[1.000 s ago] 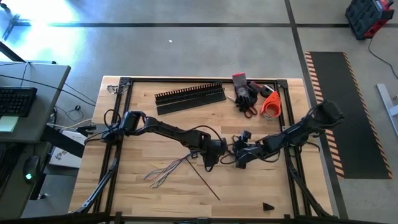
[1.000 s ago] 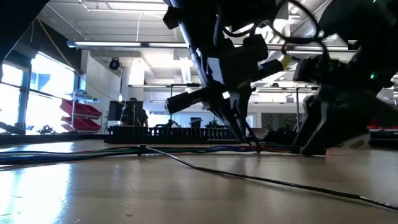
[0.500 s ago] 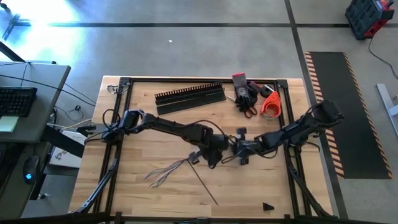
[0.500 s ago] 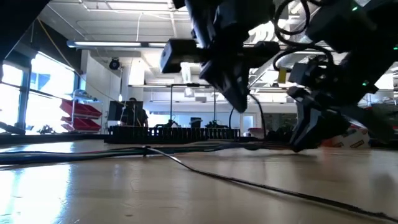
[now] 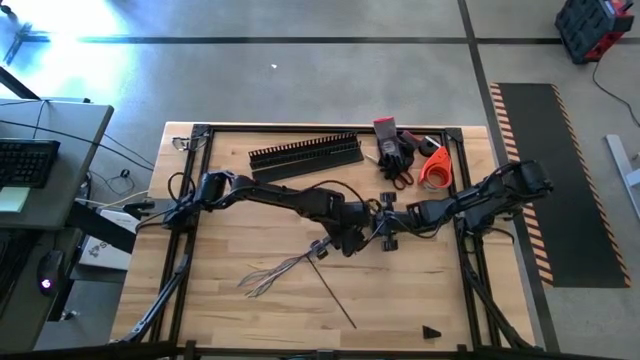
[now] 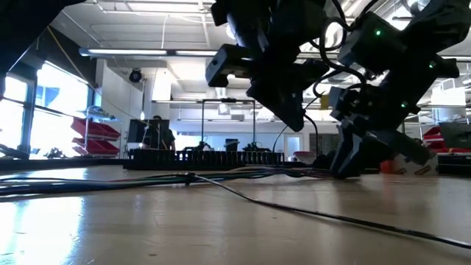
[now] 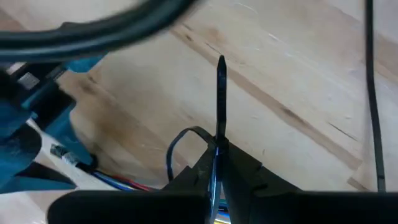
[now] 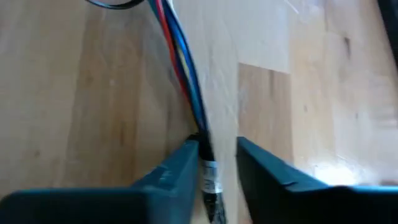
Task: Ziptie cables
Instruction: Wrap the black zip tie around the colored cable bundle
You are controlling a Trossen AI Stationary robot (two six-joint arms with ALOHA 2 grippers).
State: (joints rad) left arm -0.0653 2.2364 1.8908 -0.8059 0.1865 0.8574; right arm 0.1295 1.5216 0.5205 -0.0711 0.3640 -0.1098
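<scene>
Left gripper clenching zip tie upright for threading; right gripper, at three o'clock, loosely straddling cables, steadying bundle.

Grey concrete floor, red shelving, bright windows

Bright overhead glare, backlit silhouettes, blurred wrist views

A: How many arms over the surface?
B: Two, each with one end effector, left and right.
A: Other things?
B: One cable bundle, one black slotted duct, one orange tape roll, one long zip tie.
</scene>
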